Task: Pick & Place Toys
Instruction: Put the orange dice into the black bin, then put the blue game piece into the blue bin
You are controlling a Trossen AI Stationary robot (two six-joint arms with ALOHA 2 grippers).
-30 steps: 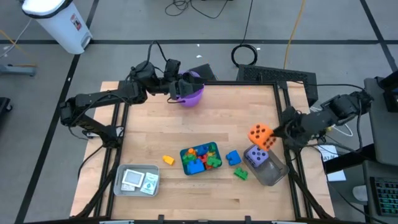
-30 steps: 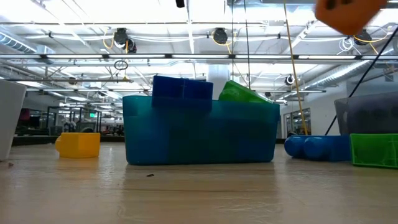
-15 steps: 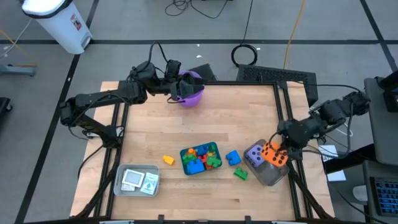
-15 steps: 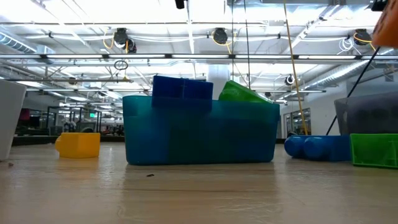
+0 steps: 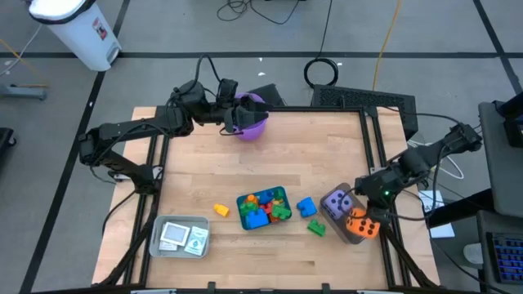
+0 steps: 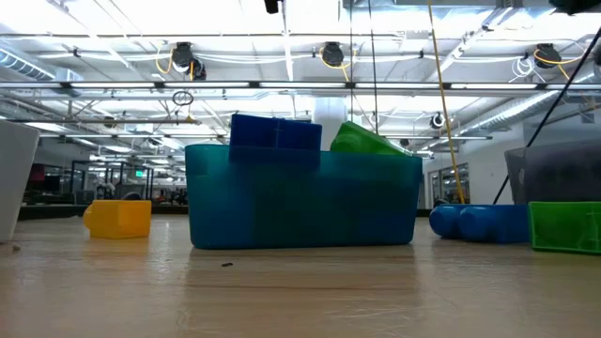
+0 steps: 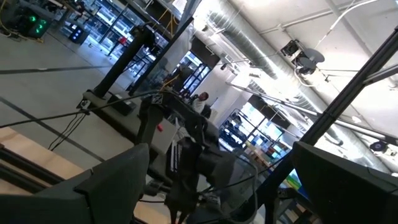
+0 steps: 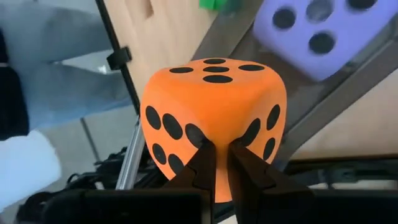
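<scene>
Wooden table, dice nearly sorted.
High view: right gripper (image 5: 365, 211) over clear tray (image 5: 357, 235) beside purple die (image 5: 336, 202); loose bricks remain; left gripper (image 5: 237, 117) spread wide. Right wrist: fingers pinch orange die (image 8: 214, 112).

bright even overhead light, glaring ceiling lamps (image 6: 331, 53) in low view, soft shadows, sharp close orange die (image 8: 214, 118)
</scene>
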